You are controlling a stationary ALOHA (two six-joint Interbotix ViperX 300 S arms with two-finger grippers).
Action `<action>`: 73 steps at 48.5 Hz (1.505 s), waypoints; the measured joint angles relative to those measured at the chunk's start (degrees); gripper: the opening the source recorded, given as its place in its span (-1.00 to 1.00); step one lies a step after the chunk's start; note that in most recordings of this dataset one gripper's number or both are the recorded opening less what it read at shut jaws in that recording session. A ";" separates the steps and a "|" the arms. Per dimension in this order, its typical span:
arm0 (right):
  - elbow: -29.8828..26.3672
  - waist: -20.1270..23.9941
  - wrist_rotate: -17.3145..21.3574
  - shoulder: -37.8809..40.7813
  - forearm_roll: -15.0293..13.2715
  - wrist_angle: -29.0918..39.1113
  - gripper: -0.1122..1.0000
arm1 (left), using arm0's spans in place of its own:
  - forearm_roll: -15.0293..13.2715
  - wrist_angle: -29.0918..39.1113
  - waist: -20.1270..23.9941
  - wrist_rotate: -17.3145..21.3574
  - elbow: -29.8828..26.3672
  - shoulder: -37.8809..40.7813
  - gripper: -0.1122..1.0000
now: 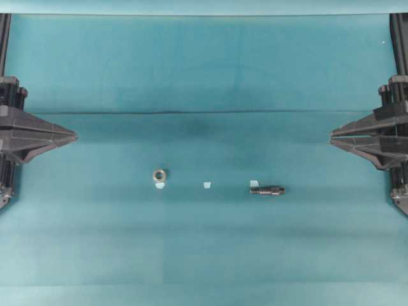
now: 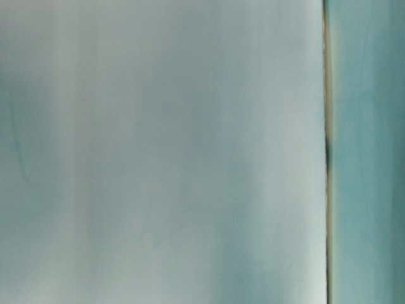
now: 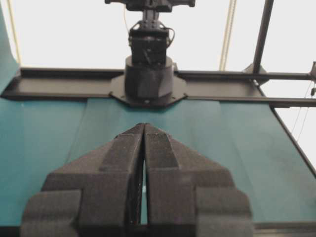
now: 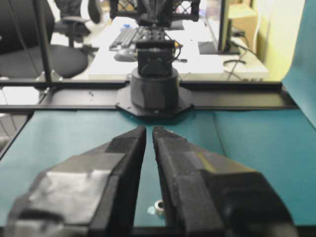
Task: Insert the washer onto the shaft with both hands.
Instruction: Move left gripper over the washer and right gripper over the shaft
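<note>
The washer [image 1: 159, 174], a small tan-silver ring, lies flat on the teal cloth left of centre. It also shows low between the fingers in the right wrist view as the washer [image 4: 159, 207]. The shaft [image 1: 268, 189], a short dark stepped rod, lies on its side right of centre. My left gripper [image 1: 74, 135] is shut and empty at the left edge, far from the washer; in its wrist view the left gripper [image 3: 144, 126] has its tips touching. My right gripper [image 1: 331, 137] rests at the right edge, away from the shaft. The right gripper [image 4: 149, 129] is shut to a thin slit, holding nothing.
Pale blue tape scraps lie by the washer [image 1: 160, 185], at mid-table [image 1: 206, 185] and by the shaft [image 1: 254, 183]. A cloth fold line [image 1: 204, 113] runs across the table. The table-level view is a blurred pale surface. Each wrist view faces the other arm's base [image 3: 148, 79].
</note>
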 measured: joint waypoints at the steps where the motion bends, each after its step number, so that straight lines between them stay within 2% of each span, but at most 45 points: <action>1: 0.00 0.00 0.00 0.00 0.00 0.00 -0.80 | 0.09 0.18 0.00 -0.18 -0.18 0.09 -0.76; 3: 0.00 0.00 0.09 0.00 0.44 0.44 -0.78 | 0.26 2.02 -0.26 -1.14 -1.23 0.97 -0.76; 11: -0.79 -0.26 2.90 0.18 4.66 8.44 -0.97 | 0.53 11.87 -1.14 -3.25 -6.33 6.24 -0.76; 23: -4.92 -0.88 4.66 1.85 5.01 26.19 -0.97 | 0.62 28.65 -1.14 -3.34 -13.10 14.50 -0.76; 34: -10.37 -0.97 4.75 8.61 5.01 40.08 -0.97 | 0.70 34.98 -1.05 -3.16 -16.44 20.92 -0.76; 49: -16.61 -0.18 4.66 22.76 4.83 47.11 -0.97 | 0.79 44.65 -0.53 -3.16 -23.29 31.73 -0.76; 58: -20.57 0.35 4.57 29.09 2.64 50.98 -0.97 | 0.97 49.13 0.26 -2.64 -27.16 38.32 -0.76; 73: -23.99 0.35 4.39 37.35 1.67 57.48 -0.97 | 0.97 51.86 0.35 -1.23 -31.38 47.37 -0.76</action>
